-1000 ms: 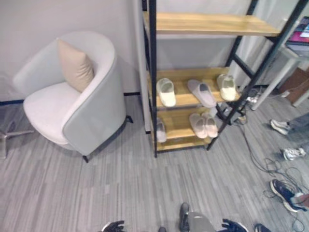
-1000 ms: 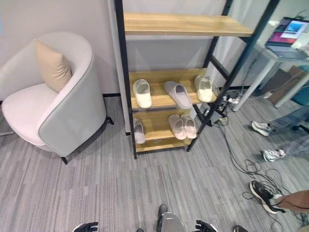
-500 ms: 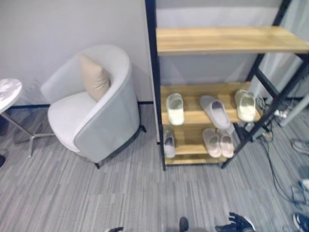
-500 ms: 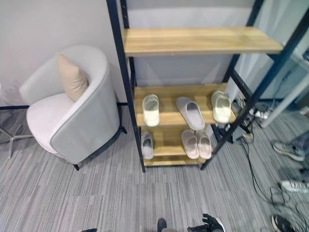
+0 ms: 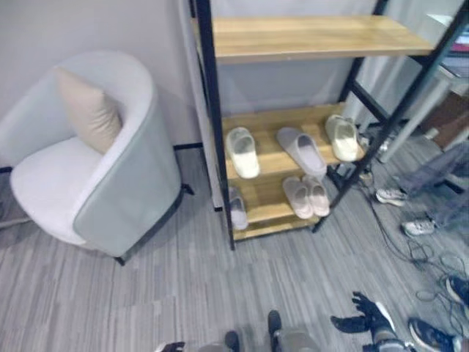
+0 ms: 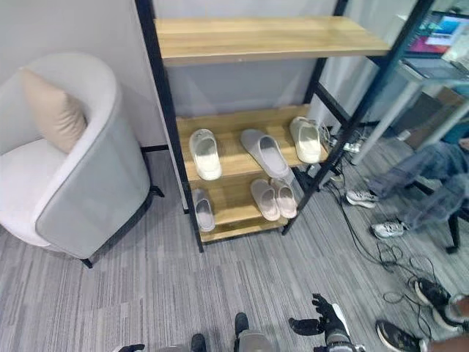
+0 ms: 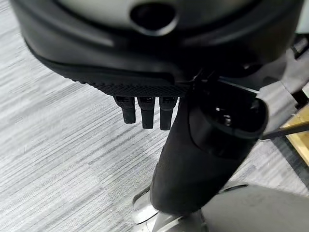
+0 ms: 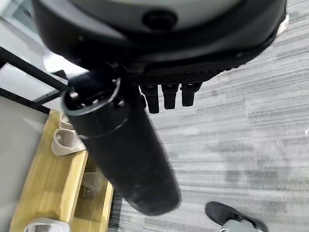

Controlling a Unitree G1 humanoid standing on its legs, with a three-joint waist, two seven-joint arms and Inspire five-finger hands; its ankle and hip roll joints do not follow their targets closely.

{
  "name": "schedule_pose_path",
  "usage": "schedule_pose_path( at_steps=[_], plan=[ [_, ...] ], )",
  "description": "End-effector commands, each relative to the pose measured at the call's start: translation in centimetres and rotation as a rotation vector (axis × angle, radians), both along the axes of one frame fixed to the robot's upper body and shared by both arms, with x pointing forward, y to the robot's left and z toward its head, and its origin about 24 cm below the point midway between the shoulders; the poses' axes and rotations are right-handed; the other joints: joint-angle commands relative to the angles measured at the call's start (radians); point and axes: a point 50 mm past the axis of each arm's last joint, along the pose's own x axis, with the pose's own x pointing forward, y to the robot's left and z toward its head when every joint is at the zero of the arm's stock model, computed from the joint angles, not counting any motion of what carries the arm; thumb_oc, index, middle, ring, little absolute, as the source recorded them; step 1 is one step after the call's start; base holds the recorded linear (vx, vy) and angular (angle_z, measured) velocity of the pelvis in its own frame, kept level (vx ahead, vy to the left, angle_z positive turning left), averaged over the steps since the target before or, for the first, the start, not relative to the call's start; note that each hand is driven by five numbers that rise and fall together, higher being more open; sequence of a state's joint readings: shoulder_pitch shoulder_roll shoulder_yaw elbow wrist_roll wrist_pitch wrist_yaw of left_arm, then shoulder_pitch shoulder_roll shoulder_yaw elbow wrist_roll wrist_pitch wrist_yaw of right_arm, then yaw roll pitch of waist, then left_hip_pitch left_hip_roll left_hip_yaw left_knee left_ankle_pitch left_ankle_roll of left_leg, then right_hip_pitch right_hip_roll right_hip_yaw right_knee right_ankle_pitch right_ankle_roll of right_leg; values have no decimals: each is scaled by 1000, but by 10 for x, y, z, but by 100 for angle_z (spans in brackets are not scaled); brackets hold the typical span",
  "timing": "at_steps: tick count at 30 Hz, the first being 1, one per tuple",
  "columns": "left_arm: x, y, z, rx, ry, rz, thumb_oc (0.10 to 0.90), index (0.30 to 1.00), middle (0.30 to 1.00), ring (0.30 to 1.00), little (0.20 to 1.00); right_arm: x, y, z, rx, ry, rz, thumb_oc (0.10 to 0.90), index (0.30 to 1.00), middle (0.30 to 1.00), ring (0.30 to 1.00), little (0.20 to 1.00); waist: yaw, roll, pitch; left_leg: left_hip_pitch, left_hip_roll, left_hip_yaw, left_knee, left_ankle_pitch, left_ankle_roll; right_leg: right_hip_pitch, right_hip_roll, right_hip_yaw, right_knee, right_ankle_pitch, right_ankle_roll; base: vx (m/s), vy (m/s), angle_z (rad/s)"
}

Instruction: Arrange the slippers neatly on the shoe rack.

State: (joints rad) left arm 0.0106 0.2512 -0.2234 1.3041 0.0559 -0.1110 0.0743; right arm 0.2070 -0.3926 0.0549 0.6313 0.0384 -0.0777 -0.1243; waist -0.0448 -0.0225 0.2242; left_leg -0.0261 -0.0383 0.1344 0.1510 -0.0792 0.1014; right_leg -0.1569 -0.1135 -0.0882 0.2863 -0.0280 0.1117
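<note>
The shoe rack (image 5: 308, 35) has a black frame and wooden shelves. Its middle shelf holds a cream slipper (image 5: 242, 152), a grey slipper (image 5: 301, 152) lying at an angle, and another cream slipper (image 5: 342, 137). On the lowest shelf lie a grey slipper (image 5: 237, 209) at the left and a pinkish pair (image 5: 307, 196) side by side. My right hand (image 5: 363, 317) hangs low over the floor in front of the rack, fingers spread, holding nothing. My left hand (image 7: 203, 145) is at the view's bottom edge (image 5: 170, 347), its fingers (image 7: 147, 110) straight and empty.
A white armchair (image 5: 124, 183) with a beige cushion (image 5: 88, 110) stands left of the rack. A person's legs and shoes (image 5: 410, 213) are on the right, with cables (image 5: 432, 257) on the floor. A desk with a laptop (image 6: 440, 37) stands at the back right.
The camera has swung, shifting the whole picture. My right hand has come up further into view with its fingers spread. The slippers lie as before.
</note>
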Motion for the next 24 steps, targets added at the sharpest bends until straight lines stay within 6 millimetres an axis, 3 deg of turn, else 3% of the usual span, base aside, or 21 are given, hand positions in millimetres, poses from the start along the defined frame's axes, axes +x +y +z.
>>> schedule_pose_path(
  at_steps=[1,5,8,9,11,17,18,19,20,24],
  plan=[
    [-11,1,-2,-17,25,46,800,900,900,900,900,39,-28,54,-161,-244,54,800,900,900,900,900,31,20,-32,3,9,-118,24,-60,-66,60,-35,32,28,-31,19,-24,-178,-25],
    [-20,5,-3,-11,49,64,800,900,900,900,900,45,-23,65,-181,-285,106,800,900,900,900,900,46,10,-58,3,35,-115,39,-74,-81,93,-98,67,-32,35,35,14,-196,-26],
    [-16,6,-2,-11,35,67,800,900,900,900,900,46,-17,71,-197,-303,152,800,900,900,900,900,50,-8,-64,-2,45,-112,57,-82,-93,126,-99,83,-106,35,54,34,-282,-12],
    [-10,5,-1,-10,13,54,800,900,900,900,900,45,-14,75,-222,-308,195,800,900,900,900,900,51,-21,-69,-6,65,-111,67,-81,-109,145,-84,92,-151,2,60,26,-302,-12],
    [-5,2,0,-15,-9,45,800,900,900,900,900,43,-16,83,-262,-328,228,800,900,900,900,900,50,-20,-72,-5,83,-114,59,-65,-125,163,-64,94,-187,-12,58,19,-339,-4],
    [16,-17,2,-48,-93,-38,800,900,900,900,900,38,-42,115,-439,-414,182,800,900,900,900,900,35,-3,-70,1,127,-147,-18,-1,-155,189,-20,62,-217,-52,34,-23,-184,6],
    [18,-22,2,-52,-103,-70,800,900,900,900,900,38,-53,132,-514,-473,146,800,900,900,900,900,29,3,-70,-1,137,-159,-43,20,-161,193,-11,48,-221,-57,28,-52,-83,8],
    [19,-22,2,-52,-104,-70,800,900,900,900,900,38,-53,132,-514,-474,145,800,900,900,900,900,29,2,-69,-6,136,-159,-43,29,-161,188,-12,48,-221,-50,28,-63,-123,18],
    [18,-25,2,-60,-102,-92,800,900,900,900,900,36,-66,152,-598,-533,103,800,900,900,900,900,25,9,-70,-5,144,-167,-61,40,-164,194,-4,34,-226,-59,22,-4,-60,21],
    [4,-28,-3,-64,-40,-111,800,900,900,900,900,37,-76,176,-657,-621,47,800,900,900,900,900,21,20,-82,15,153,-177,-94,49,-166,207,9,24,-227,-69,14,23,-38,20]
  ],
)
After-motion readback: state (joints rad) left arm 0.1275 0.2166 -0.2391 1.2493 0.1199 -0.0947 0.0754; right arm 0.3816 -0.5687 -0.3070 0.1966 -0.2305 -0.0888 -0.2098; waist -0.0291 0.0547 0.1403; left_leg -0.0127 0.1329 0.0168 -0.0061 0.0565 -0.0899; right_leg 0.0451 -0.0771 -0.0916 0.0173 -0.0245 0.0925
